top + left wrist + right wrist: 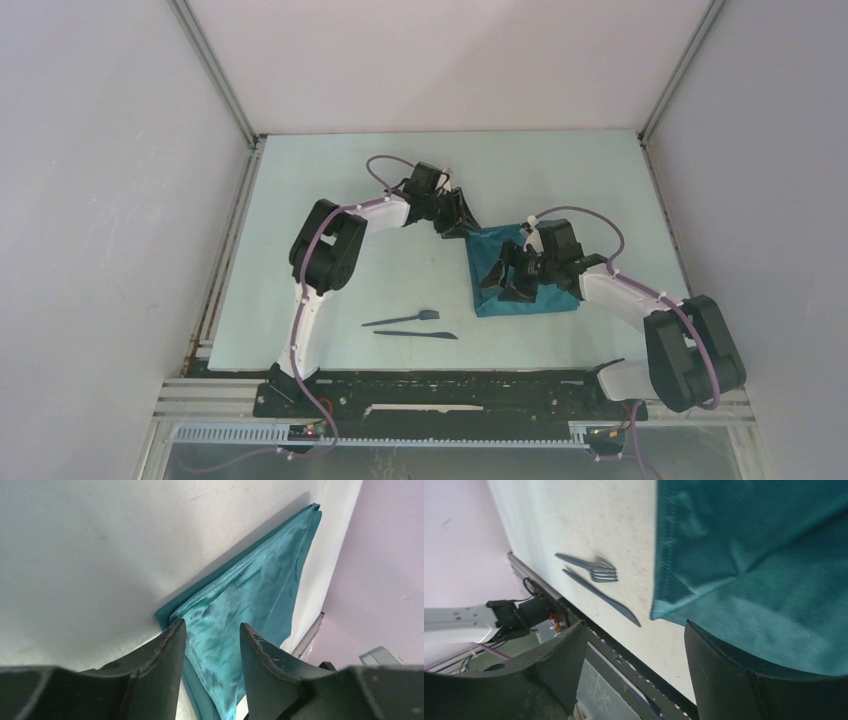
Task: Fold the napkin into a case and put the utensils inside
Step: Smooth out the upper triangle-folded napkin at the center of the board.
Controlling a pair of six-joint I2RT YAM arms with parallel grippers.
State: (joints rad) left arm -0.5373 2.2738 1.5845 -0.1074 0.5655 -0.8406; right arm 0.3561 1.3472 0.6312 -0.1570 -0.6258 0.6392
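Overhead, the right gripper (pixel 516 280) hides part of the napkin (pixel 490 250)

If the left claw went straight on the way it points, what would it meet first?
The napkin: its folded corner lies directly ahead of the left claw, between the open jaws. How close is unclear.
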